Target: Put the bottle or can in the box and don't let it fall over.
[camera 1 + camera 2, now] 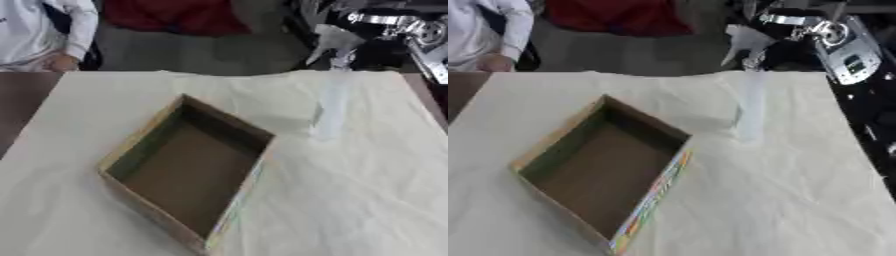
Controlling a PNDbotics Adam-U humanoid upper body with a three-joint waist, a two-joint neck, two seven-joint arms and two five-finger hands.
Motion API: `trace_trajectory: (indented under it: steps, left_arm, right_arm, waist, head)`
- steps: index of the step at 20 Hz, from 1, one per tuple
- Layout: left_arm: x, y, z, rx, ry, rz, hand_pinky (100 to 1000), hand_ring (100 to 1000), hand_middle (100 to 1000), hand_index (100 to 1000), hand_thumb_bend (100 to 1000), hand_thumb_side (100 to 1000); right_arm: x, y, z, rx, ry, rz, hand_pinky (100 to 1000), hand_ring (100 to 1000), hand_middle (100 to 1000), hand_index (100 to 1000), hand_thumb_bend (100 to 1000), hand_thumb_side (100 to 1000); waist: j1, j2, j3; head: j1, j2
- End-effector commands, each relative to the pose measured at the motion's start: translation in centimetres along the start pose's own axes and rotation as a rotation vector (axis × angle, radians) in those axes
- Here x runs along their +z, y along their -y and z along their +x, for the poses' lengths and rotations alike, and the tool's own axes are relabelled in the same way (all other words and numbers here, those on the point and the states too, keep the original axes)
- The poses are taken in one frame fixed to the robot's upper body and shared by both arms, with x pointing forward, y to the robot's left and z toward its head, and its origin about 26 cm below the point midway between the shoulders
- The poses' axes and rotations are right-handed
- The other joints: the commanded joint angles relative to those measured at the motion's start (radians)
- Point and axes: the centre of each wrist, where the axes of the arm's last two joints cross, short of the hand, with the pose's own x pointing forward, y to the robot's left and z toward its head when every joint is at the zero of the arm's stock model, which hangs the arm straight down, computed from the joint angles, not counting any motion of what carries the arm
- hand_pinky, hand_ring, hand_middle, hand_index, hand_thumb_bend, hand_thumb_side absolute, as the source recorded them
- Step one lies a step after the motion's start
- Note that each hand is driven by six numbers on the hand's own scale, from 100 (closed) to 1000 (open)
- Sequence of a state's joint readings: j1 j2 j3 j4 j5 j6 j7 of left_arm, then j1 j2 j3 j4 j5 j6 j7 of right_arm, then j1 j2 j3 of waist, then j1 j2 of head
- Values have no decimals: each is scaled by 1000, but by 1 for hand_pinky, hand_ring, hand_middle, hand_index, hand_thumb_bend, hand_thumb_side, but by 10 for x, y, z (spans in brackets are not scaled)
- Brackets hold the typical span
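An open cardboard box [150,141] with a colourful printed edge lies askew on the white cloth, left of centre, and nothing is inside it. A tall clear bottle [330,107] stands upright on the cloth to the right of the box, a short gap away from its far right corner. My right hand [338,41] comes in from the upper right corner and grips the bottle by its top. My left hand is out of sight.
The white cloth [350,200] covers the table, with a wide bare stretch at the front right. Brown tabletop [22,100] shows past the cloth's left edge. My right arm's black and silver parts [846,50] hang over the far right corner.
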State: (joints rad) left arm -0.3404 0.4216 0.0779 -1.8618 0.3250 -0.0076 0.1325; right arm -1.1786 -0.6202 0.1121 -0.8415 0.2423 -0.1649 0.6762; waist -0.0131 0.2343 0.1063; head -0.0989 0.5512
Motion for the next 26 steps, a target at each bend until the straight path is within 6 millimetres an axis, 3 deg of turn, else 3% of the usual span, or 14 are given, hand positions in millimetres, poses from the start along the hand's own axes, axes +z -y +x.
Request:
trace_trajectory:
  steps: [1, 5, 18, 26]
  left_arm:
    - [-4, -6, 11, -27, 28, -6, 728, 719, 655, 787, 163, 678]
    - [-4, -6, 11, -28, 28, -7, 729, 719, 654, 784, 157, 676]
    - [-4, -6, 11, -31, 29, -16, 731, 719, 650, 777, 160, 666]
    - [-4, -7, 12, -36, 28, -23, 732, 716, 648, 774, 161, 660]
  right_arm:
    - [3, 9, 7, -4, 46, -44, 282, 154, 100, 100, 100, 100]
    - [3, 10, 8, 12, 79, -48, 272, 108, 100, 100, 110, 100]
    - [3, 18, 16, 43, 98, -75, 281, 100, 100, 100, 122, 100]
    - [2, 34, 41, 51, 120, -183, 276, 100, 100, 100, 133, 100]
  waist:
    - [4, -13, 1]
    - [5, -14, 1]
    - [2, -25, -1]
    - [-4, -47, -7]
  head:
    - [-1, -2]
    - [-1, 0]
    - [1, 7]
    - [0, 20]
